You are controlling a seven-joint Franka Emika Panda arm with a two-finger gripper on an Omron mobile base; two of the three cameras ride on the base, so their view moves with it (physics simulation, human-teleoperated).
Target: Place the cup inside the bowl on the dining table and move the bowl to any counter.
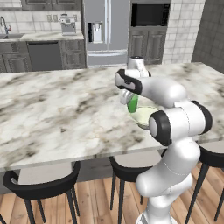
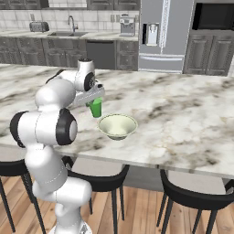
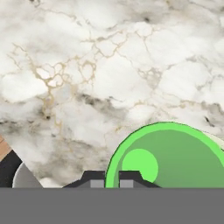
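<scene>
My gripper (image 2: 93, 98) is shut on the rim of the bright green cup (image 2: 95, 108), which hangs upright just above the dining table (image 2: 183, 114). The pale cream-green bowl (image 2: 117, 126) sits on the marble close to the cup's right and nearer the table's front edge. In the left base view the cup (image 1: 132, 104) shows below the gripper (image 1: 130, 97), with the bowl (image 1: 144, 116) partly hidden behind my arm. From the hand view I look down into the cup (image 3: 170, 157), its wall pinched between the fingertips (image 3: 127, 178).
Black stools (image 2: 196, 194) stand along the table's near edge. Behind the table runs a marble counter (image 2: 68, 34) over dark cabinets, with a sink, a toaster and a coffee machine (image 1: 68, 24). A steel fridge (image 1: 106, 26) stands beside it.
</scene>
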